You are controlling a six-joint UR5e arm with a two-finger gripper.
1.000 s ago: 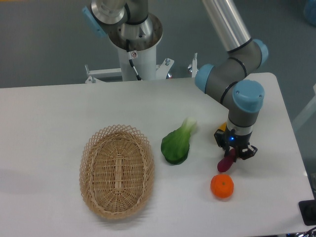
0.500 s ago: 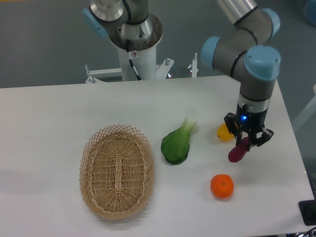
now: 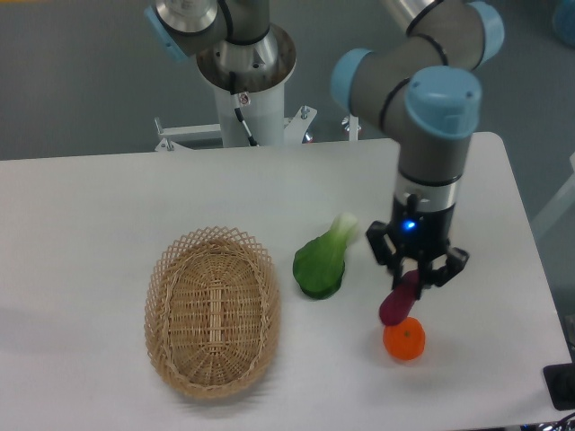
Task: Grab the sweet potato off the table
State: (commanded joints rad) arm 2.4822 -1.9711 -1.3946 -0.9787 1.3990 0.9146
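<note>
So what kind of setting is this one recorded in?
Likely a robotics lab: a plain white table, the arm's pedestal mount behind it, and props laid out, such as a wicker basket and an orange.

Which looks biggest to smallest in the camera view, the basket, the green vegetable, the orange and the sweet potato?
1. Basket, by far the largest.
2. Green vegetable.
3. Orange and sweet potato look close. The sweet potato hangs in the gripper, partly hidden and nearer the camera, so I won't rank those two.
</note>
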